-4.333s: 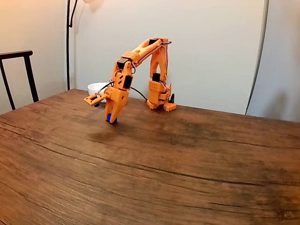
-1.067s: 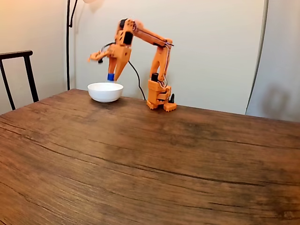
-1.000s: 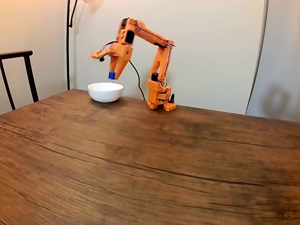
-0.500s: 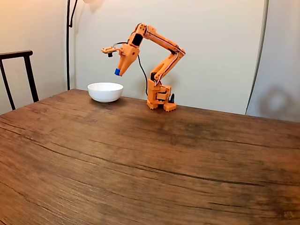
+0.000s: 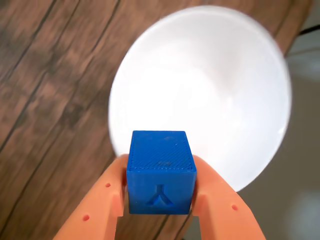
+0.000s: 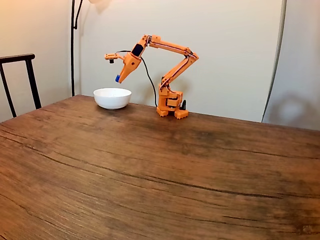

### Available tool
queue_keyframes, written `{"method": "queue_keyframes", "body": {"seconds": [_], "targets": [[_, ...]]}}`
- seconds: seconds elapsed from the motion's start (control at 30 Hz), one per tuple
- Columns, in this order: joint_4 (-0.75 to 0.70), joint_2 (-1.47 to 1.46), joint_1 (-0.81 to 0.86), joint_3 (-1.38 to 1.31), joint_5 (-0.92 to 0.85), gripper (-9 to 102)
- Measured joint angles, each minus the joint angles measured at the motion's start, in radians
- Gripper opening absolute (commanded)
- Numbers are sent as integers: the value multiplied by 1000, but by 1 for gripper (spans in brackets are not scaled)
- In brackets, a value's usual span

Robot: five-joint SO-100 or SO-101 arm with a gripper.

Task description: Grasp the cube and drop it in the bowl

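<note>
Your orange plastic pincer (image 5: pixel 160 175) is clamped snugly on the small bright blue cube (image 5: pixel 160 170), its two fingers pressed flat against the cube's opposite sides, so the grasp looks done and the lift too: in the fixed view the pincer (image 6: pixel 118 78) hangs in the air with the cube (image 6: pixel 117 78) at its tip, above and slightly right of the round white bowl (image 6: pixel 112 97). From the wrist view the cube sits over the bowl's (image 5: pixel 210 90) near rim, with most of the basin beyond it, so I judge you are close to the release but might carry a little further over the middle before you let go; the drop is what is left. The cube is layered printed plastic, with fine ridged lines across its top face and a small Y-shaped mark sunk into the face toward the camera, its edges crisp. The fingers are smooth, with small screw holes. The bowl is glossy, plain, shallow and wide, narrowing to its base. It stands on the brown wooden surface (image 6: pixel 160 170), strongly grained with dark streaks, near its far left corner in the fixed view, beside the arm's base.
</note>
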State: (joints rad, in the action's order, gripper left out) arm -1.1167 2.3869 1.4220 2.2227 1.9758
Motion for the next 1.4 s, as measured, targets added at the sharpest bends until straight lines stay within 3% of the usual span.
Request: {"method": "queue_keyframes", "body": {"seconds": [0.33, 0.8, 0.87, 1.0, 1.1, 1.4], "targets": [[186, 0, 160, 61, 46, 4], [627, 0, 181, 417, 11, 5], [653, 0, 181, 440, 11, 7], [675, 0, 181, 454, 11, 27], [675, 0, 175, 454, 11, 35], [675, 0, 121, 454, -66, 36]]}}
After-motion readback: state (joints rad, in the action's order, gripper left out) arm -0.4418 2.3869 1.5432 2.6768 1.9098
